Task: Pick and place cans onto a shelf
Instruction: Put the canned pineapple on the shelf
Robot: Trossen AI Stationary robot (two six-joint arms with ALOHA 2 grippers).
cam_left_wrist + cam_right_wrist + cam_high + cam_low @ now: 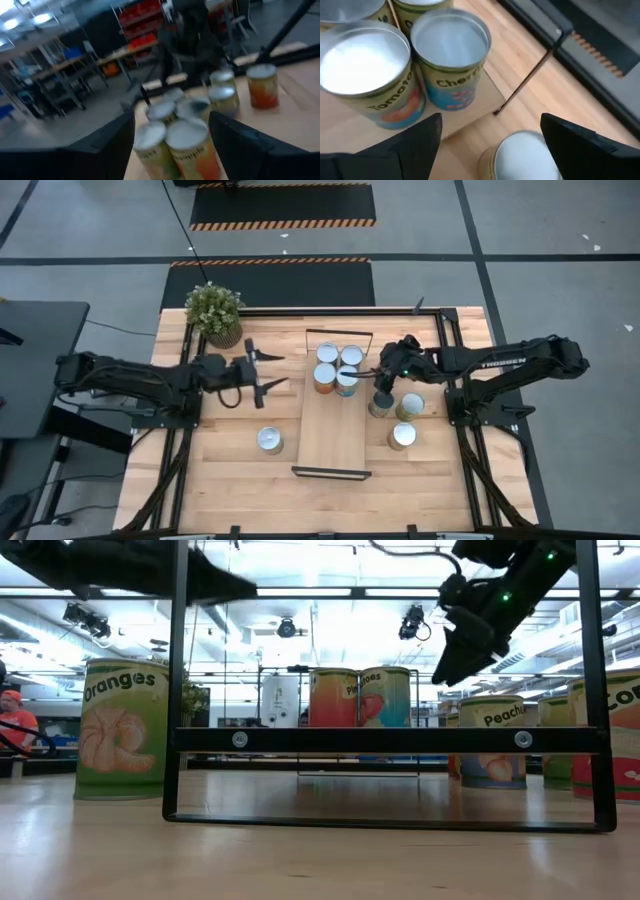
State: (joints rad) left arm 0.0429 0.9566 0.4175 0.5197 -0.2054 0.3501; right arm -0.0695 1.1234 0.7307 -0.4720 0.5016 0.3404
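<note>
The right gripper (384, 376) hangs with its fingers spread wide just above a can (381, 404) that stands on the table (220, 480) right beside the shelf (333, 442); in the right wrist view that can's pale top (522, 155) sits between the two dark fingers. The left gripper (262, 374) is off the shelf's other long side, also spread wide and holding nothing, pointing toward the four cans (338, 368) grouped at the shelf's far end. Three more cans (406, 421) stand on the table near the right arm, and one can (269, 440) stands alone on the left side. The table is light wood planking with a black frame, and a potted plant (216, 311) sits at its far left corner. Beyond it the floor is grey with black-and-orange striped mats (283, 205); the low view looks into a bright workshop with ceiling lights and shelving. Readable labels include "Oranges" (124, 686), "Peach" (498, 715), "Tomato" (387, 100) and "Cherr" (456, 81), some partly cut off.
</note>
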